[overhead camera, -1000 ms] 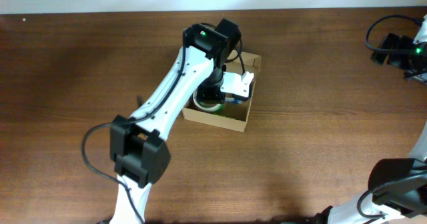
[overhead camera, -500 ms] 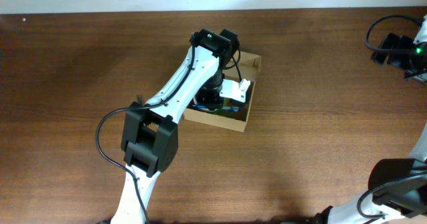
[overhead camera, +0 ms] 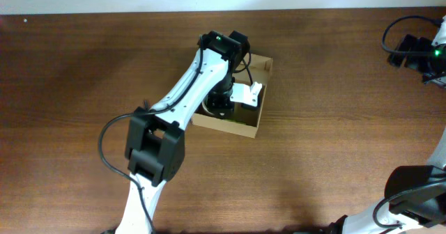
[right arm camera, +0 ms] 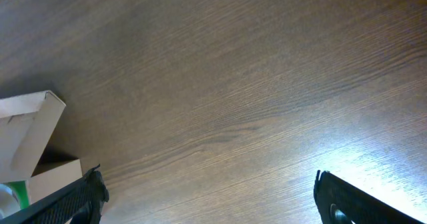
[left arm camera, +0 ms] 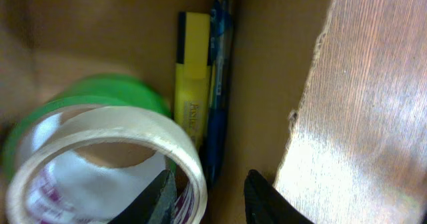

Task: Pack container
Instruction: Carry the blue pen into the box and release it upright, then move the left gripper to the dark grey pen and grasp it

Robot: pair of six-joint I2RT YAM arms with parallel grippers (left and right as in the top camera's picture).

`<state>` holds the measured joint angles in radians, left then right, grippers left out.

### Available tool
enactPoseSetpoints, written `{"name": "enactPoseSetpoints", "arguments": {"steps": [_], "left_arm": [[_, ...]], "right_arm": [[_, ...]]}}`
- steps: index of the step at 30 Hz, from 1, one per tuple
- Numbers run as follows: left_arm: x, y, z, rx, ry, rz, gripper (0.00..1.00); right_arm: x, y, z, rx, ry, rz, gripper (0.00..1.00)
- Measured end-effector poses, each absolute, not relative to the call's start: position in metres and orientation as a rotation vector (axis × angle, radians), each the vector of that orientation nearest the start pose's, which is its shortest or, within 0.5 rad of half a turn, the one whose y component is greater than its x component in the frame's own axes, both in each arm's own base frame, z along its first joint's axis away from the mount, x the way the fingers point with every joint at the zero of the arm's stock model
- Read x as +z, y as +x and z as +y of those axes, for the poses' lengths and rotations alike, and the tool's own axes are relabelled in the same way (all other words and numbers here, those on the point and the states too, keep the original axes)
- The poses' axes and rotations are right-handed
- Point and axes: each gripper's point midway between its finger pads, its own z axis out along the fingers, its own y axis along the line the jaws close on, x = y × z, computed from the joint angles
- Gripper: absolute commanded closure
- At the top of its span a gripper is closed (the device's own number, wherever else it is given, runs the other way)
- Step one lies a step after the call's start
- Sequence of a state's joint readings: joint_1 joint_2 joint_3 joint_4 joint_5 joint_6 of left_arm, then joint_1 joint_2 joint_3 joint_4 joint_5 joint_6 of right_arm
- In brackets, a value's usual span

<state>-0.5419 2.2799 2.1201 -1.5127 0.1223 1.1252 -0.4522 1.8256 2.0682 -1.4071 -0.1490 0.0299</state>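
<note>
while in container [overhead camera: 230, 126], l gripper [left arm camera: 210, 194] wall-side

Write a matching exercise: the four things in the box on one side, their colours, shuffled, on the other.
In the box:
1. highlighter
2. pen
3. front roll
4. rear roll

Colours:
A. green
B. blue
C. yellow
D. clear, whitish

Pairs: 1-C, 2-B, 3-D, 4-A
</note>
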Motion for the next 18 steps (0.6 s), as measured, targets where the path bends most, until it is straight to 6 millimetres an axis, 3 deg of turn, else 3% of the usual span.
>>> {"name": "enactPoseSetpoints", "arguments": {"steps": [3, 5, 7, 10, 12, 13, 15, 18], "left_arm": [[0.124, 0.353, -0.237, 0.186, -2.311, -2.180, 0.59], [0.160, 0.354, -0.238, 0.149, -2.356, -2.281, 0.57], [0.210, 0.353, -0.234, 0.102, -2.397, -2.437, 0.57], [0.276, 0.354, -0.215, 0.032, -2.366, -2.731, 0.57], [0.307, 0.357, -0.192, -0.004, -2.241, -2.957, 0.57], [0.317, 0.360, -0.177, -0.020, -2.136, -3.073, 0.58], [0.318, 0.366, -0.144, -0.026, -1.852, -3.274, 0.56], [0.273, 0.370, -0.086, -0.060, -1.219, -3.420, 0.55]], "right_arm": [[0.262, 0.377, -0.154, 0.082, 0.607, 2.644, 0.01], [0.262, 0.377, -0.155, 0.081, 0.608, 2.644, 0.01], [0.262, 0.377, -0.155, 0.081, 0.607, 2.644, 0.01], [0.262, 0.377, -0.155, 0.081, 0.608, 2.644, 0.01], [0.262, 0.377, -0.155, 0.081, 0.608, 2.644, 0.01], [0.262, 0.377, -0.155, 0.081, 0.608, 2.644, 0.01], [0.262, 0.377, -0.155, 0.081, 0.607, 2.644, 0.01], [0.262, 0.377, -0.155, 0.081, 0.608, 2.644, 0.01]]}}
